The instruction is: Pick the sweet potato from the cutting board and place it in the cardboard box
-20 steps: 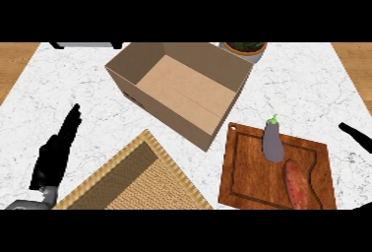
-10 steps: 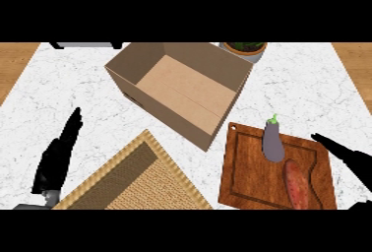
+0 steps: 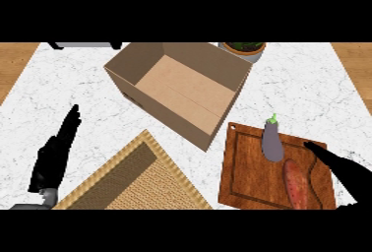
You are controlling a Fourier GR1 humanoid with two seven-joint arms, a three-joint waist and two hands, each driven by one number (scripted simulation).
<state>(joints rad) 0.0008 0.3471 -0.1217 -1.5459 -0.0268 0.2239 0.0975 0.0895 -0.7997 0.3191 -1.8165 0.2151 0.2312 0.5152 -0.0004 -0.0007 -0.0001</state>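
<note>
A reddish-orange sweet potato (image 3: pixel 297 186) lies lengthwise on the brown wooden cutting board (image 3: pixel 251 172) at the lower right. A purple eggplant (image 3: pixel 271 141) lies just above it on the same board. The open cardboard box (image 3: pixel 181 88) stands in the upper middle, empty inside. My right hand (image 3: pixel 343 169) comes in from the right edge with straight fingers over the board's right rim, a short way to the right of the sweet potato and not touching it. My left hand (image 3: pixel 55 155) rests at the left with its fingers straight, holding nothing.
A woven wicker basket (image 3: pixel 134 179) sits at the lower middle, between my left hand and the board. A potted plant (image 3: pixel 244 48) stands at the back, right behind the box. Wooden floor shows past the white marble counter on both sides.
My right hand has moved left and down from the counter's right edge until it reaches over the board's right rim. The left hand has barely shifted.
</note>
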